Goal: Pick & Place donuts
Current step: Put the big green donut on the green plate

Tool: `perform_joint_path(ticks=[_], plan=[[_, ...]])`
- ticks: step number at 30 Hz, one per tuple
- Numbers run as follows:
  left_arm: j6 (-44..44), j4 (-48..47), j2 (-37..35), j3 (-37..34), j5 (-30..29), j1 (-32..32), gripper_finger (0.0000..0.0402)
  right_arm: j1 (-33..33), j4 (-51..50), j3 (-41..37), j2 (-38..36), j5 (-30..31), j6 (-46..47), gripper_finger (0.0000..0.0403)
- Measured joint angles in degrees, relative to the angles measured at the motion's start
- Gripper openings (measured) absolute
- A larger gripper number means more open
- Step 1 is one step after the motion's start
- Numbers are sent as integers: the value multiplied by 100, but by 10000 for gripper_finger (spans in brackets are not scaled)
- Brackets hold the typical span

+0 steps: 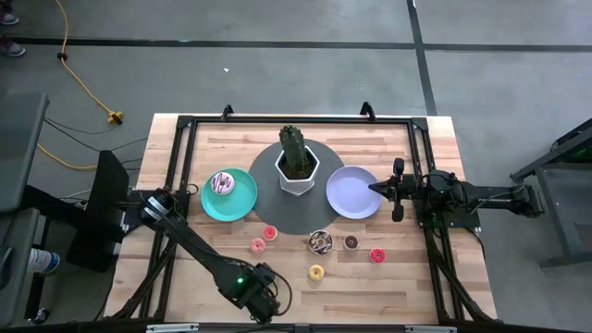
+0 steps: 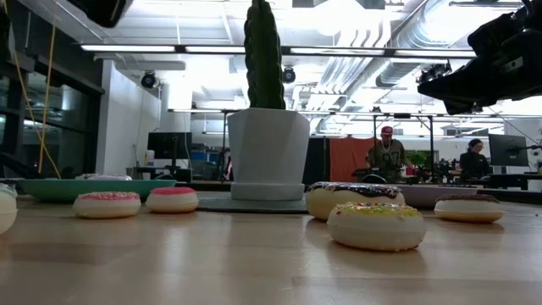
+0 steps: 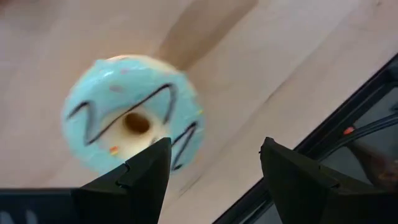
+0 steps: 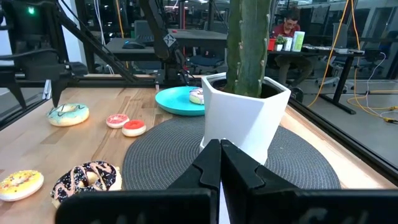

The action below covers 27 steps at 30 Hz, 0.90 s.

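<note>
Your left pincer (image 3: pixel 214 165) hangs partly open over the mint-green donut (image 3: pixel 132 114) near the desk's (image 1: pixel 407 287) front edge. It looks light, stiff and smooth; grip across the ring's outer sides. Your right pincer (image 4: pixel 220 163), closed empty, waits over the lavender plate (image 1: pixel 351 192).

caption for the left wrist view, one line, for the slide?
Left gripper open above the wooden table, a mint-green donut with dark drizzle lying just off its fingers.
</note>
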Motion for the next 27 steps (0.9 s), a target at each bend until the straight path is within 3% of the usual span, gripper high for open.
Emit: perform_joint_path(ticks=[27], plan=[[-191, -310, 54, -13, -245, 54, 239, 0, -2, 1, 2, 0, 0, 0]])
